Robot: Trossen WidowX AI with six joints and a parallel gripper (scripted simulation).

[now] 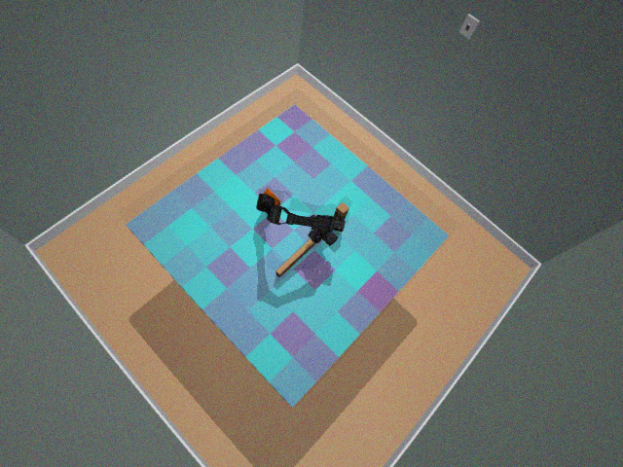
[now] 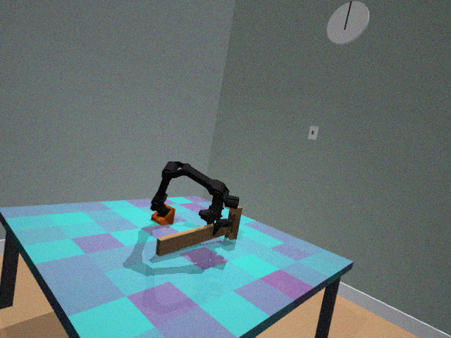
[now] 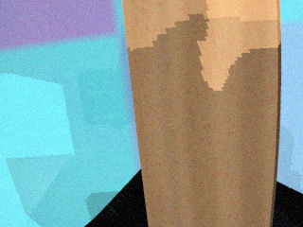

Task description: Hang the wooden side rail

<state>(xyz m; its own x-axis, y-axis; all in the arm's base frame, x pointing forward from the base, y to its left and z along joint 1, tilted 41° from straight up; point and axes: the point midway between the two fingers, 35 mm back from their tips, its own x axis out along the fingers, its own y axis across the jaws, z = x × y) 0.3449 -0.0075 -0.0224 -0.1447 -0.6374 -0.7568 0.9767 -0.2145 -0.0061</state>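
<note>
The wooden side rail [image 1: 294, 259] [image 2: 185, 238] [image 3: 208, 118] stands on its narrow edge and runs toward the upright wooden headboard post [image 1: 342, 208] [image 2: 237, 218]. My gripper [image 1: 321, 235] [image 2: 219, 228] points down and is shut on the rail near its post end. Black fingers show on both sides of the rail in the wrist view. The rail's far end is low, at or close to the table top. Its post end is right by the post and looks slightly above the table. The arm and gripper hide the hooks, and the slot and pins cannot be made out.
The arm's orange base [image 1: 272, 197] [image 2: 164, 217] stands on the patchwork table [image 1: 293, 381] [image 2: 254, 291], left of the post. The arm arches from it over to the rail. The arm's shadow falls in front of the rail.
</note>
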